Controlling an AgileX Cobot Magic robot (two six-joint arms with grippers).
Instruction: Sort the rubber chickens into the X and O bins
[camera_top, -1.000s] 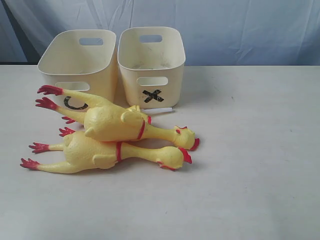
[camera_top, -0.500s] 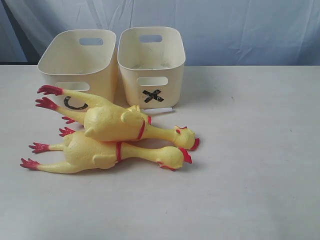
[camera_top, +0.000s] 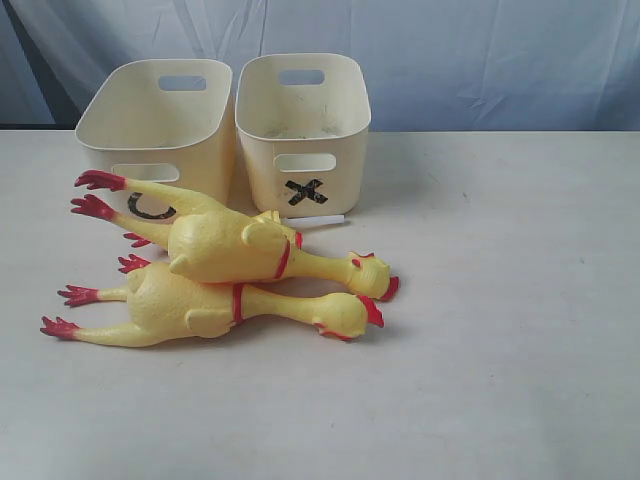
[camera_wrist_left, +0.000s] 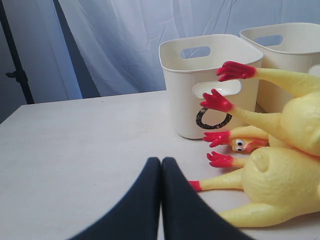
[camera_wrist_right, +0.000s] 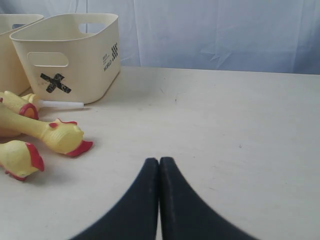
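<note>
Left claw and right claw are each pinched closed, holding nothing. On the surface, the rear chicken lies against the front chicken, before the O bin and X bin. A small chicken peeks out behind them.

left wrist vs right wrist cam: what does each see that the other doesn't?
Left wrist only: O mark on the O bin, the chickens' red feet, the short chicken's face, left gripper with jaws shut. Right wrist only: X mark on the X bin, the long chickens' heads, a white stick, right gripper with jaws shut. Both: the two bins, the chickens, the table.
</note>
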